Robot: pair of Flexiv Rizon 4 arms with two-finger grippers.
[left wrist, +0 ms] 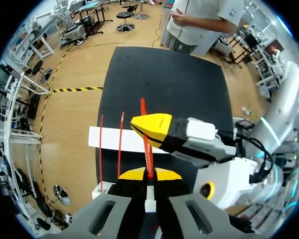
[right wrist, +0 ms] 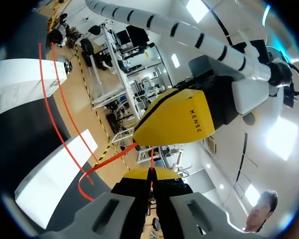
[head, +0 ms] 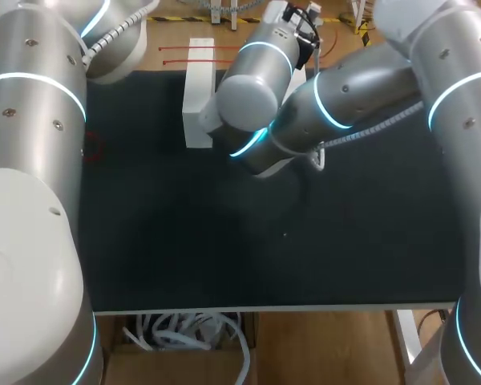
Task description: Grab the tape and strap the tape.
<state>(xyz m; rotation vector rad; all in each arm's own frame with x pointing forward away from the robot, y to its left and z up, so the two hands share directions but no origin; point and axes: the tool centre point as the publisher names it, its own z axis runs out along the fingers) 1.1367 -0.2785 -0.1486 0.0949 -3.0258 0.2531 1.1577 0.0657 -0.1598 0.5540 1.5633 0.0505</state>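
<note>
Red tape pinched by both arms, tips close together; left gripper clamps near end, right gripper clamps just ahead; long axis runs straight out from left jaws, over white block

- Left arm, filling the frame's left: thick silver-grey cylinders, small dark screws, glowing cyan rings, white casing at lower left.
- Right arm, entering from the right edge: matching silver links, cyan bands, ribbed grey hose, black cables at top centre.
- Left gripper: grey-and-black fingers, wedge-shaped yellow tips.
</note>
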